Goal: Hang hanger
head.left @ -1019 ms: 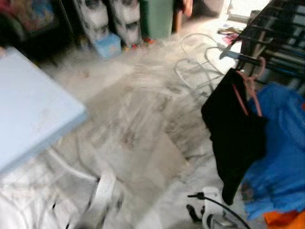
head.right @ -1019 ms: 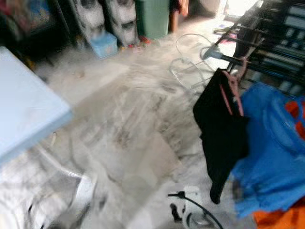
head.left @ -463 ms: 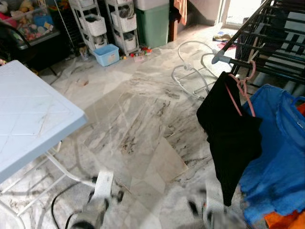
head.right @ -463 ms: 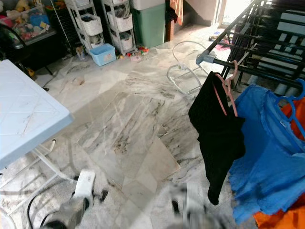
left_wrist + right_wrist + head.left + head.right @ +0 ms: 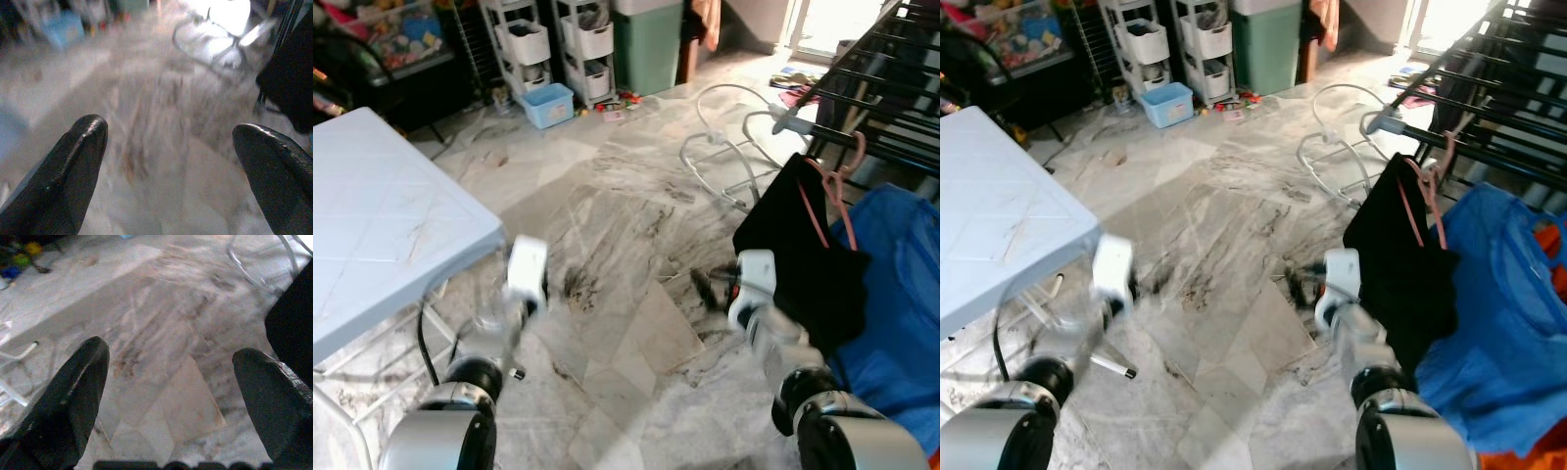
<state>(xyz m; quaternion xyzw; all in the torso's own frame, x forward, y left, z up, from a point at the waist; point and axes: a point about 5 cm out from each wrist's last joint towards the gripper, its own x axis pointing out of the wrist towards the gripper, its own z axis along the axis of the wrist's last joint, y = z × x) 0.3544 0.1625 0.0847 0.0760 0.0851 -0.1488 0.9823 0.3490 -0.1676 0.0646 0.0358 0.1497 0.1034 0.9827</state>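
While spread wide, the right gripper (image 5: 171, 396) hovers beside the pink hanger (image 5: 822, 201).

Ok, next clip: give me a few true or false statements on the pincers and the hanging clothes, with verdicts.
1. The black garment hangs on a pink hanger from the drying rack. True.
2. The right pincer is shut on the hanger. False: its fingers are spread apart over bare floor, holding nothing.
3. The left pincer is open and empty. True.
4. A blue garment hangs beside the black one. True.
5. The light blue table stands on the robot's right. False: it is on its left.
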